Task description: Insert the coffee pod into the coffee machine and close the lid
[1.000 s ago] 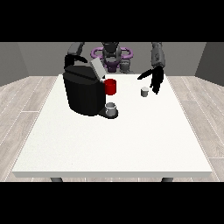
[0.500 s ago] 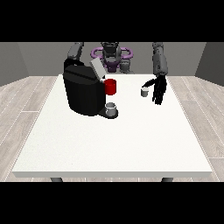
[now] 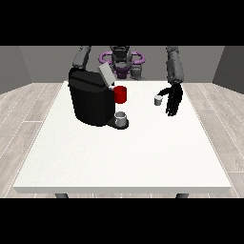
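Note:
A black coffee machine stands on the white table at the view's left, its grey lid tilted up and open. A red part shows at its front, and a grey cup sits on its base. A small grey coffee pod stands on the table right of the machine. The hand at the view's right hangs just right of the pod, fingers straight and pointing down, its thumb at the pod. The other arm goes behind the machine; its hand is hidden.
The robot's torso is behind the table's far edge. Grey plank floor surrounds the table. Bare white tabletop stretches from the machine and pod to the near edge.
The hand at the view's right has come down and slightly nearer the pod, with its fingers now pointing downward. Machine, lid and pod have not moved.

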Tool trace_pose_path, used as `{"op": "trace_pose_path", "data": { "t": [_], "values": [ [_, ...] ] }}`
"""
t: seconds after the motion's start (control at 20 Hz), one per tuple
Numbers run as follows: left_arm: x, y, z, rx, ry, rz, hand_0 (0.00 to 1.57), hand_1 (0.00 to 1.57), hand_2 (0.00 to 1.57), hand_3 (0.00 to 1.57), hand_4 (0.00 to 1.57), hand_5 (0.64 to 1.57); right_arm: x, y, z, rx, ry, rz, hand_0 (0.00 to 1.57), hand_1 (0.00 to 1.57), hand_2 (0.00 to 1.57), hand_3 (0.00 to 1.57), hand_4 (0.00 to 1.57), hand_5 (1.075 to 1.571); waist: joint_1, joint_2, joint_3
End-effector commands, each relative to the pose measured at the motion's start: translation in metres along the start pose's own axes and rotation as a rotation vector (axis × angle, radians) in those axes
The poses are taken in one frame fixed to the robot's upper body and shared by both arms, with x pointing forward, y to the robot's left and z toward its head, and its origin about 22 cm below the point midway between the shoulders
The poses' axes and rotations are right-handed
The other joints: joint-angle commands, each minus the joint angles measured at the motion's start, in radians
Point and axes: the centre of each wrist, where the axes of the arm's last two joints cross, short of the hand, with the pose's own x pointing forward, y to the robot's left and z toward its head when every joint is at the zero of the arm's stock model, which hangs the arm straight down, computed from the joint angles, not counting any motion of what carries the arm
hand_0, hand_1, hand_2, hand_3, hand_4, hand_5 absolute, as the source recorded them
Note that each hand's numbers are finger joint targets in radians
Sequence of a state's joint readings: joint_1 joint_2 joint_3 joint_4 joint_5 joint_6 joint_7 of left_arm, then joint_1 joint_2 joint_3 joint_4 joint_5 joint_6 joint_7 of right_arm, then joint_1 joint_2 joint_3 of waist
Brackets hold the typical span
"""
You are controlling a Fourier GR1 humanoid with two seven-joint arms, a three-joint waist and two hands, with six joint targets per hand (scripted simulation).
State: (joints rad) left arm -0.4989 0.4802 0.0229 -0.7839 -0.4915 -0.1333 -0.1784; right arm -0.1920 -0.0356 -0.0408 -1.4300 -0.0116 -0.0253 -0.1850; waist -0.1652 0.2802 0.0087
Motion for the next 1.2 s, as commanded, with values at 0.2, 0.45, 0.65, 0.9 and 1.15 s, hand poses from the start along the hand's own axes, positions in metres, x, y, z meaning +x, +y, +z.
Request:
{"op": "trace_pose_path", "data": {
  "t": [0.2, 0.45, 0.65, 0.9, 1.15],
  "values": [
    [0.006, -0.025, -0.011, -0.067, -0.001, 0.000, 0.00, 0.00, 0.39, 0.00, 0.00, 1.571, -0.017, 0.000, -0.003, -0.039, 0.028, 0.001, 0.00, 0.00, 0.00, 0.00, 0.37, 1.571, 0.021, 0.019, -0.0088],
    [-0.003, -0.043, -0.006, -0.065, -0.034, -0.055, 1.12, 1.12, 1.18, 1.01, 0.00, 1.571, -0.010, -0.016, -0.004, -0.022, 0.043, 0.003, 0.00, 0.00, 0.00, 0.00, 0.40, 1.571, 0.004, -0.016, -0.0091],
    [0.013, -0.035, -0.013, -0.043, -0.102, -0.108, 1.09, 1.09, 1.15, 1.13, 0.00, 1.571, -0.025, -0.002, -0.005, -0.082, 0.031, -0.023, 0.00, 0.00, 0.00, 0.00, 0.40, 1.571, 0.029, 0.004, -0.0086],
    [0.006, -0.054, -0.010, -0.054, -0.089, -0.114, 1.26, 1.26, 1.25, 1.10, 0.00, 1.571, -0.016, -0.005, -0.008, -0.040, 0.053, -0.006, 0.00, 0.00, 0.00, 0.00, 0.36, 1.571, -0.004, -0.026, -0.0095],
    [0.031, -0.061, -0.017, -0.102, -0.119, -0.154, 1.32, 1.32, 1.32, 1.15, 0.06, 1.571, -0.035, -0.014, -0.009, -0.097, 0.086, 0.010, 0.00, 0.00, 0.00, 0.00, 0.32, 1.571, 0.045, -0.045, -0.0084]
  ]
}}
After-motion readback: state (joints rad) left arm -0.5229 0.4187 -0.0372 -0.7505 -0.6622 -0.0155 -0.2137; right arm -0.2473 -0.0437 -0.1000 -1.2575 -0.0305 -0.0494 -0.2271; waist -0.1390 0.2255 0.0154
